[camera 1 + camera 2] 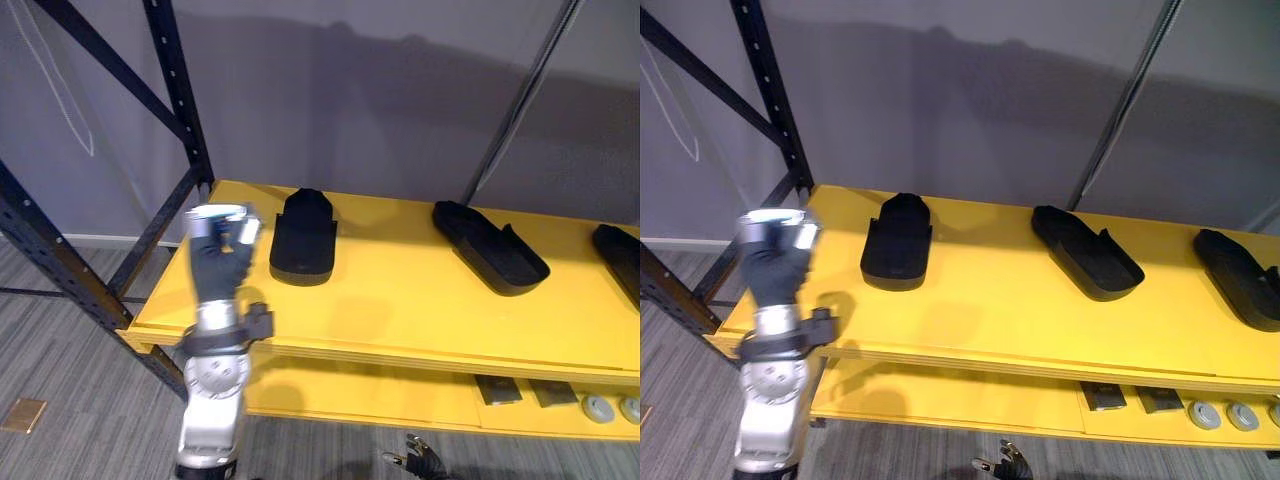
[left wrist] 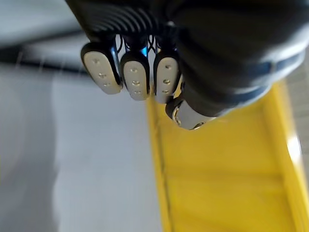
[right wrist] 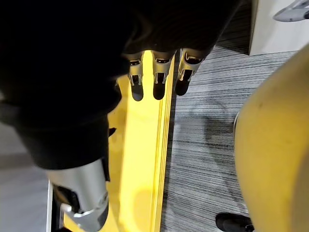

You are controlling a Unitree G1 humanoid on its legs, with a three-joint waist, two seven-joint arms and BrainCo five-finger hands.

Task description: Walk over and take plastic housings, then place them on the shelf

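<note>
Three black plastic housings lie on the yellow shelf board [image 1: 400,310]: one at the left [image 1: 303,240], one in the middle [image 1: 490,245], and one at the right edge [image 1: 620,260]. My left hand [image 1: 220,250] is raised over the board's front left corner, a short way left of the nearest housing. Its fingers [image 2: 135,75] are curled and hold nothing. My right hand [image 1: 420,462] hangs low in front of the shelf with its fingers [image 3: 154,77] straight and nothing in them.
Dark rack uprights [image 1: 180,100] and diagonal braces stand at the shelf's left end. A lower yellow board [image 1: 970,400] carries small dark blocks [image 1: 1103,397] and round grey parts [image 1: 1203,413] at its right. A grey wall is behind and grey carpet [image 1: 70,440] below.
</note>
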